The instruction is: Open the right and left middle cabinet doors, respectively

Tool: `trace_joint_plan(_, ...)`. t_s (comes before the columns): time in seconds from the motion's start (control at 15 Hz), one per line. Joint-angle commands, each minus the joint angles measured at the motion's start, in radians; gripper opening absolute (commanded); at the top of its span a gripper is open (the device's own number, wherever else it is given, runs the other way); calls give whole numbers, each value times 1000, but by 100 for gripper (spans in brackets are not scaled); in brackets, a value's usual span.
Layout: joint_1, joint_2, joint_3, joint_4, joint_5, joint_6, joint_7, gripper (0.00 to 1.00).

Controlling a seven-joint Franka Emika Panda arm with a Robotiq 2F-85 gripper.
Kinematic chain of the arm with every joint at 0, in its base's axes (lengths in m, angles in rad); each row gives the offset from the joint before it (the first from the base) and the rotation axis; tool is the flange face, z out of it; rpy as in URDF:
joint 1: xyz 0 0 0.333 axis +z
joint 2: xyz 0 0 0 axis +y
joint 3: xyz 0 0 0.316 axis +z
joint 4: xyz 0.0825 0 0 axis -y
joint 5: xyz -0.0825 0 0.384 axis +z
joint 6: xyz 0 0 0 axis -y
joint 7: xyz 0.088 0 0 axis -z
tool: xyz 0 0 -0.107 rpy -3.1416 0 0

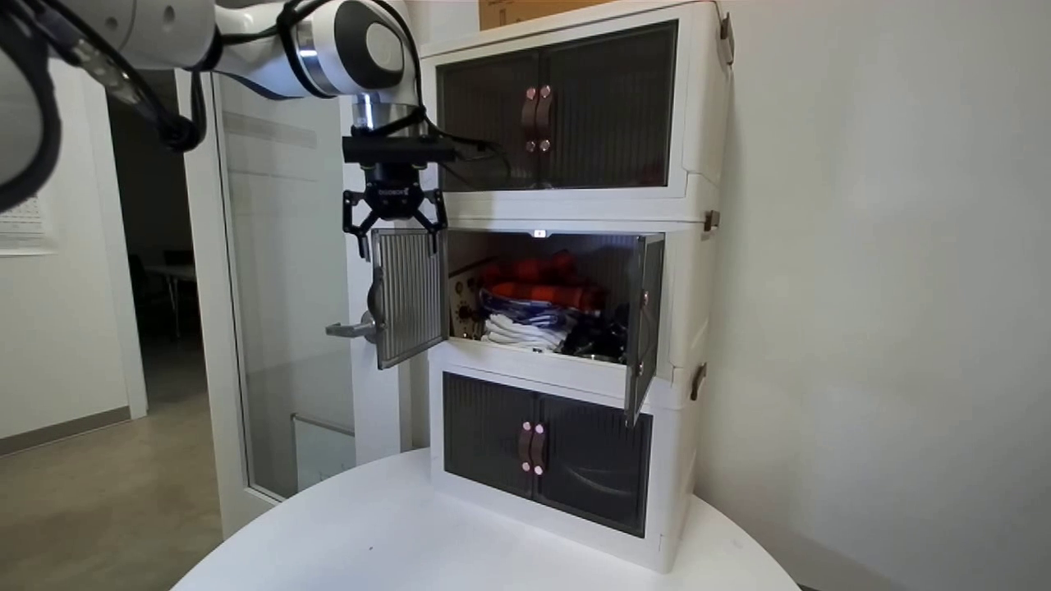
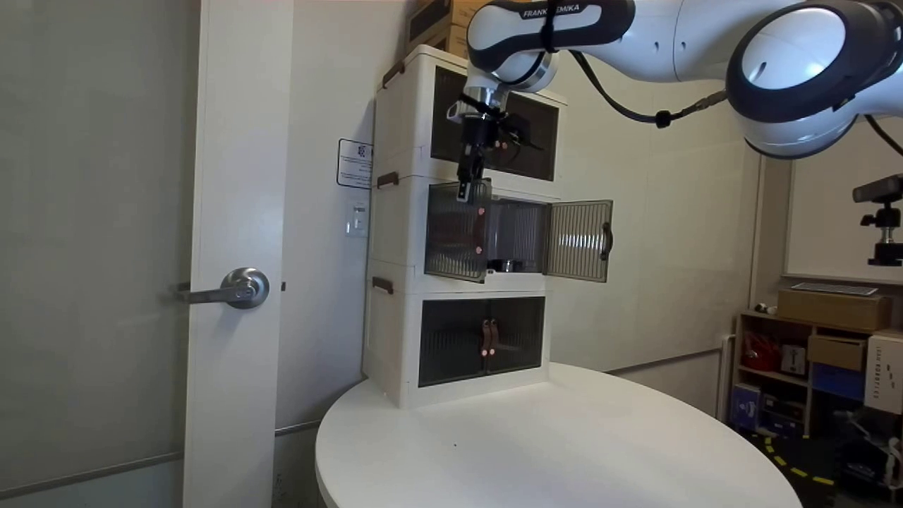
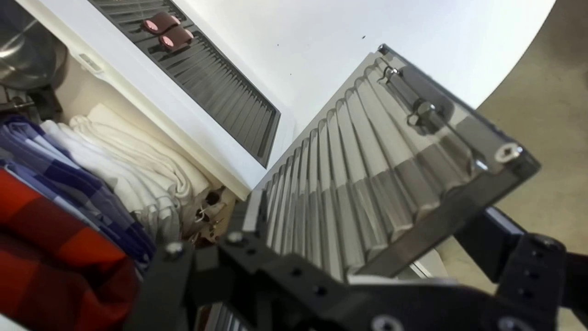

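Where the left edge of the counter curves: a glazed door is seen past it in both exterior views; a wall sign is caught in an exterior view alone.
Gripper: held high, nearer the counter's left edge than its right; the jaws are spread wide, and in the wrist view the rim of the left middle door is seen between the fingers; whether it is touched cannot be told.
Left middle door: swung out from the middle tier of the white cabinet, toward the counter's left edge; its outer face and strap handle are shown in an exterior view, its inner face from the wrist.
Middle compartment: red checked cloth, blue cloth and white cloth are shown by the wrist view and an exterior view; a rounded metal vessel is shown clearly by the wrist view alone.
Bottom doors: closed, above the counter's back edge; seen in all views.
Right middle door: swung out, nearer the counter's right edge; its ribbed inner face is turned to an exterior view.
Shelf: seen past the counter's right edge, in an exterior view alone.
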Motion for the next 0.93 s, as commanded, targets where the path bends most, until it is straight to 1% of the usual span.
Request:
trace_joint_plan(0.0,20,17,-12,56,-21,-26,10,100)
trace_joint_plan(0.87,68,8,1,78,-18,-28,-10,100)
